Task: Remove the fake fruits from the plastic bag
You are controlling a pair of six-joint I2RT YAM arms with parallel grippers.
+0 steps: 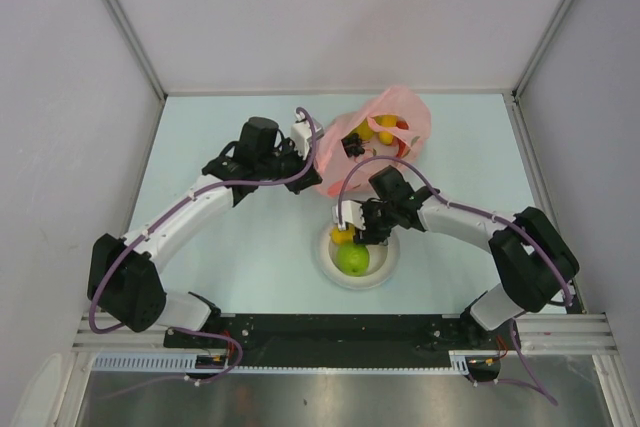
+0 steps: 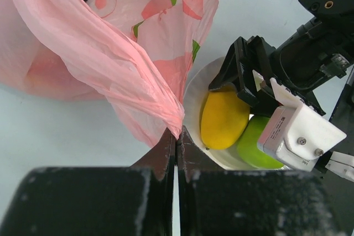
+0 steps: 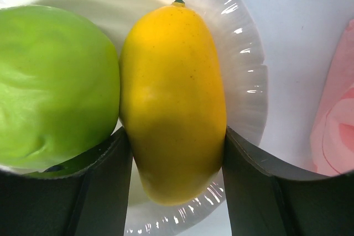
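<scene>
Plastic bag [image 2: 99, 53] half-hiding its fruits [image 1: 385, 133], pinched in left gripper [image 2: 176, 136], right gripper [image 3: 176, 158] clasping oblong fruit [image 3: 171, 81]

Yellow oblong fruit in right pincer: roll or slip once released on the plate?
Likely slippery: the yellow fruit looks smooth and tapers inside the right pincer. Probably won't roll far: it is oblong, with the green apple beside it and the plate rim around it.

Bright, even overhead light; faint soft shadows on the surface [image 1: 470, 147]. Glare streaks along the plate [image 3: 246, 53] rim. Left pincer [image 2: 176, 139] dark and blurred at close range; yellow fruit [image 3: 171, 98] in sharp focus.
</scene>
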